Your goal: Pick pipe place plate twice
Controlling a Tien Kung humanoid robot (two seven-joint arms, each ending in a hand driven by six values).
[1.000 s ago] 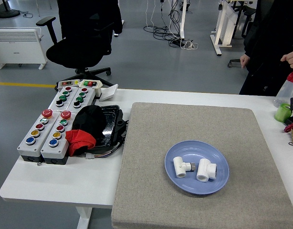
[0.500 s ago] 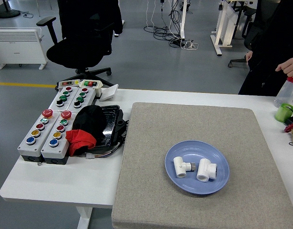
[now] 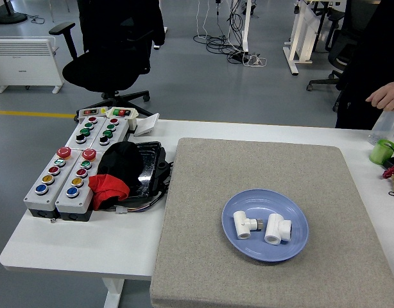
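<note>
Two white pipe fittings lie side by side on a blue plate [image 3: 293,244] on the grey mat [image 3: 248,167]. One is a tee fitting [image 3: 244,224] left of centre. The other is a tee fitting [image 3: 277,229] right of it. Neither of my hands is in view.
Four grey button boxes [image 3: 72,173] stand at the table's left, with a black and red cloth [image 3: 117,173] over a black device beside them. A person's hand [image 3: 384,97] rests on a spray bottle [image 3: 384,127] at the far right, next to a green cup [image 3: 380,152].
The person at the far right has shifted right and lowered a hand onto the top of the spray bottle. The plate and fittings have not moved.
</note>
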